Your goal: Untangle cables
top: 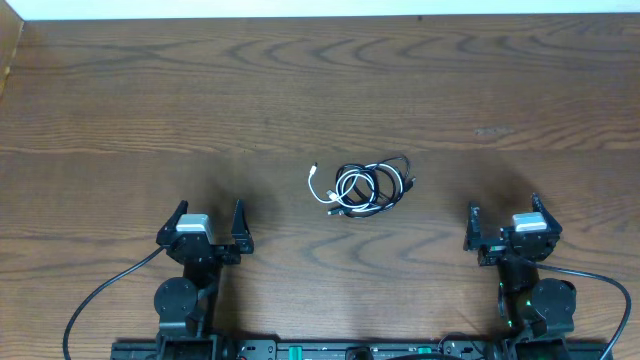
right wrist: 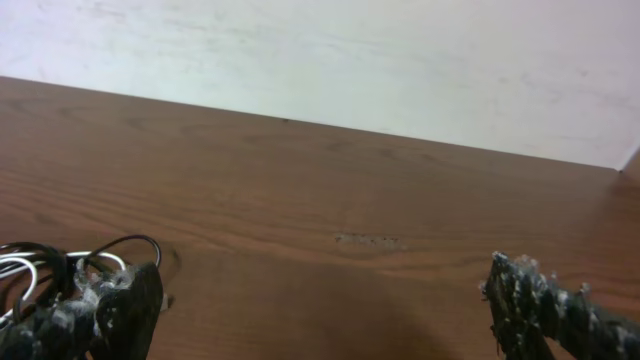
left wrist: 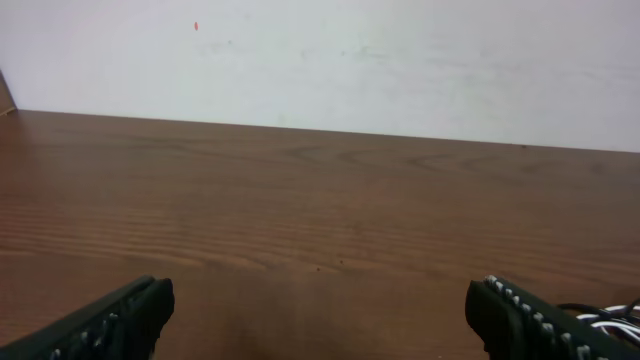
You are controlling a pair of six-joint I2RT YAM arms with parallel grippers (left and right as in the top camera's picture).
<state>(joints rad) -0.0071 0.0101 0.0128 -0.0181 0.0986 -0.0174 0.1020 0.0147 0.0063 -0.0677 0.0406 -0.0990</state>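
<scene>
**Overhead view.** The cables (top: 362,187) lie in one loose coil near the middle of the tabletop (top: 320,90). They are well apart from its far edge, with open wood on every side. The coil's long axis runs left to right. A white cable (top: 322,188) trails from its left end, the plug tip turned toward the far edge.

The left pincer (top: 210,208) and right pincer (top: 503,203) sit at the near edge on either side of the coil. Both are spread wide, grip nothing and are clear of the coil.

**Wrist views.** These add the pale wall (left wrist: 400,60) behind the far edge. The left wrist view catches only a sliver of the coil at lower right (left wrist: 612,315). The right wrist view shows black loops and white strands beside its left finger (right wrist: 110,310).
</scene>
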